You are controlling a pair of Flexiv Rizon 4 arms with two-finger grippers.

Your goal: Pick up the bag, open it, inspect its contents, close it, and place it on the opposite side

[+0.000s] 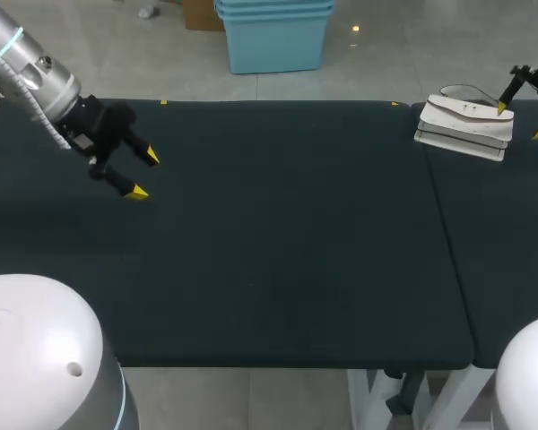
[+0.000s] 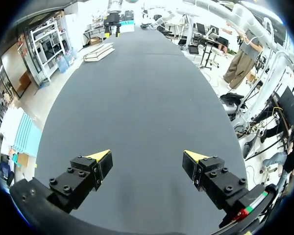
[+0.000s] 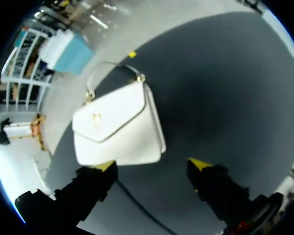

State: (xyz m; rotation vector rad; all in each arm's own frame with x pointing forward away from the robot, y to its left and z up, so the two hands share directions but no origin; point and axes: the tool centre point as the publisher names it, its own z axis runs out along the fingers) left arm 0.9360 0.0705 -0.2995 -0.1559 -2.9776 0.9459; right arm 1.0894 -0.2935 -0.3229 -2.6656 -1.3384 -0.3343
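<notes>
- White bag is seen lying flat on the dark table at 2 o'clock in the head view, near the far right edge. Its flap is shut and its handle is looped out beyond the far side.
- Right gripper is held over the bag at 2 o'clock. Its jaws are apart and nothing is clamped. In the right wrist view the bag is just ahead of the fingertips, with one tip close to its near edge; contact cannot be told.
- Left gripper is placed at 10 o'clock, well apart from the bag. Its jaws are spread wide with nothing between them.
- Progress is judged to be at the very start: bag not picked up, not opened, contents not inspected.
- Left to do: bag grasped and lifted, flap opened, inside checked, flap closed, bag set down on the left side, around 9 to 10 o'clock.
- Next move is judged to need the right jaws lowered onto the bag body or handle. The thin handle may be missed.
</notes>
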